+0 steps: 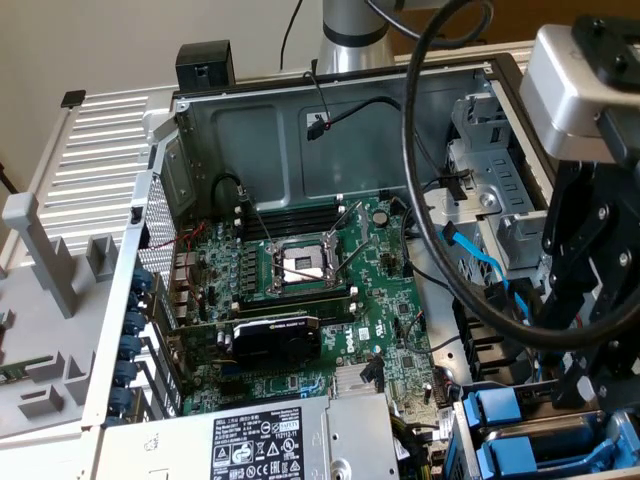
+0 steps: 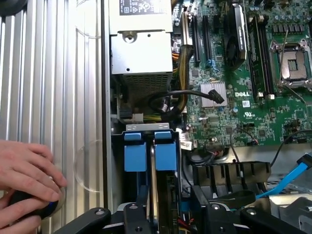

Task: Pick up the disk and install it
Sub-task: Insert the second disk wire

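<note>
The disk [image 2: 165,153] stands edge-on in the drive bay, its bright blue carrier tab facing the motherboard side. In the exterior view it sits at the lower right [image 1: 495,410]. A second blue carrier [image 2: 135,157] sits right beside it in the same bay [image 1: 500,462]. My gripper [image 2: 170,207] hangs directly over the disk's near end, in line with it. In the exterior view, the gripper [image 1: 585,400] is low at the right edge, above the bay. I cannot tell whether it grips the disk.
A silver power-supply box [image 2: 141,53] lies next to the bay [image 1: 270,440]. The green motherboard [image 1: 300,290] fills the case floor. A thick black cable loop [image 1: 420,200] hangs from my arm. A person's hand [image 2: 24,170] rests on a dark round object on the ribbed tabletop. A blue cable [image 2: 292,175] runs nearby.
</note>
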